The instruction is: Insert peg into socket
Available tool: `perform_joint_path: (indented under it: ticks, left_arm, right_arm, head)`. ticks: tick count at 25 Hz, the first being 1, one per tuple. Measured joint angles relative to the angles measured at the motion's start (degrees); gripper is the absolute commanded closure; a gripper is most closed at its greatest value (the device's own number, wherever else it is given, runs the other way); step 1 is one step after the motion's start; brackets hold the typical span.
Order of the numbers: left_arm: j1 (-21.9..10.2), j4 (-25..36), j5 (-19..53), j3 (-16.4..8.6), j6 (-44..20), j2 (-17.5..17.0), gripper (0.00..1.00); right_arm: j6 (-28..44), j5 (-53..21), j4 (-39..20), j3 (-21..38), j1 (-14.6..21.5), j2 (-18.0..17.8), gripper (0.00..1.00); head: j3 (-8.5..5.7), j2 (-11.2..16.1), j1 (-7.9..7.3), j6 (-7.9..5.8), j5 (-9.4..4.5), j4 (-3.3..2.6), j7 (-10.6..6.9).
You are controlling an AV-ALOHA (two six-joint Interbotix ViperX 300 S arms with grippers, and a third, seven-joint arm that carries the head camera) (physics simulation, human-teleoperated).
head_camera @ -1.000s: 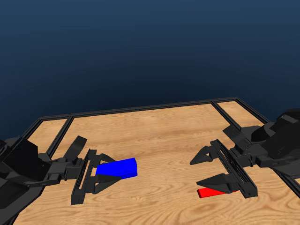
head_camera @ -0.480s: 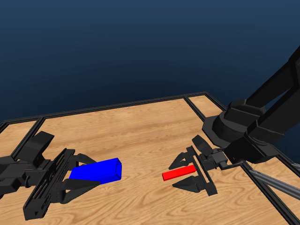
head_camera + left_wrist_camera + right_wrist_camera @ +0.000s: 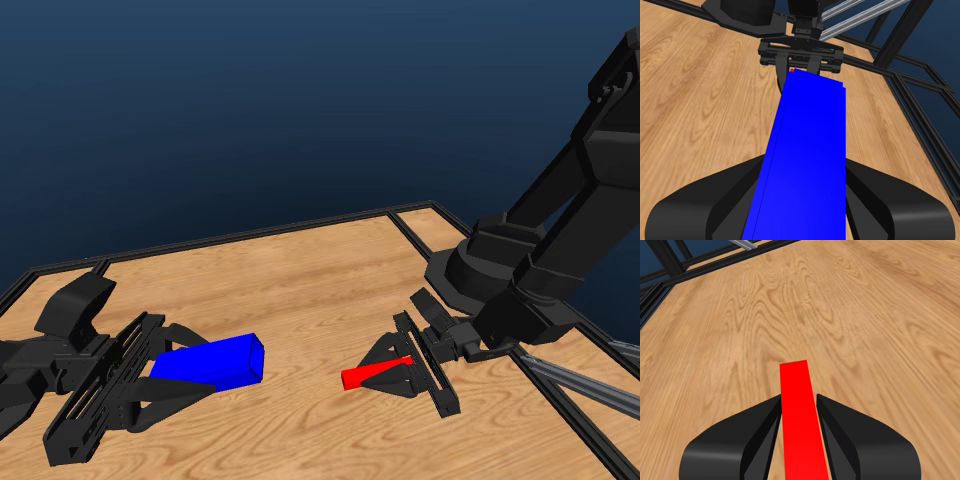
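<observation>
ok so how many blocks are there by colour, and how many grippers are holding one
red: 1, the peg, held in the right gripper
blue: 1, the socket, held in the left gripper
grippers holding a block: 2
total blocks: 2

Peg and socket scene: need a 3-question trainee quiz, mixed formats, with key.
1. True or false: the red peg lies loose on the wooden table.
2. Which gripper holds the blue socket? A) left gripper B) right gripper C) neither
3. Fill in: in the head view, the peg's free end points toward the ____.

Key: 1. False, the right gripper's jaws are closed on it. 2. A. 3. socket; a gap of table separates them.
</observation>
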State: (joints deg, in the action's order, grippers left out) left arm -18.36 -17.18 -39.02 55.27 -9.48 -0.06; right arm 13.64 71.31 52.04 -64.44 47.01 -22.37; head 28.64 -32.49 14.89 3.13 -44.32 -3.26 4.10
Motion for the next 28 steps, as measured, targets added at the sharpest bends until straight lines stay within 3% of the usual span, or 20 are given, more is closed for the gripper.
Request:
perform_joint_path:
  ticks: [6,12,19,28]
  left_arm:
    - [-0.96,-2.09,1.43,0.91,2.82,-2.68,1.00]
    - [-1.99,-2.90,1.42,2.85,3.73,-4.20,1.00]
    - [-2.78,-2.69,0.84,3.85,4.65,-5.63,1.00]
    - [-2.84,-2.07,-0.22,4.20,4.88,-6.37,1.00]
  right_arm:
    - [-14.54,-7.82,-5.56,3.33,-6.34,13.27,1.00]
    - [-26.31,-15.59,-10.17,8.83,-14.70,19.77,1.00]
    - [-31.73,-24.91,-15.94,13.79,-21.76,20.87,1.00]
    - [-29.74,-31.54,-21.08,18.41,-25.76,18.90,1.00]
  head:
    - [0.29,-1.46,-4.92,0.65,-0.30,1.50,-3.14]
    - [0.30,-1.53,-10.31,1.29,-0.07,3.06,-6.56]
    - [0.27,-0.85,-14.87,1.73,0.28,4.21,-9.55]
    - [0.03,-0.28,-17.09,1.81,0.75,4.61,-10.85]
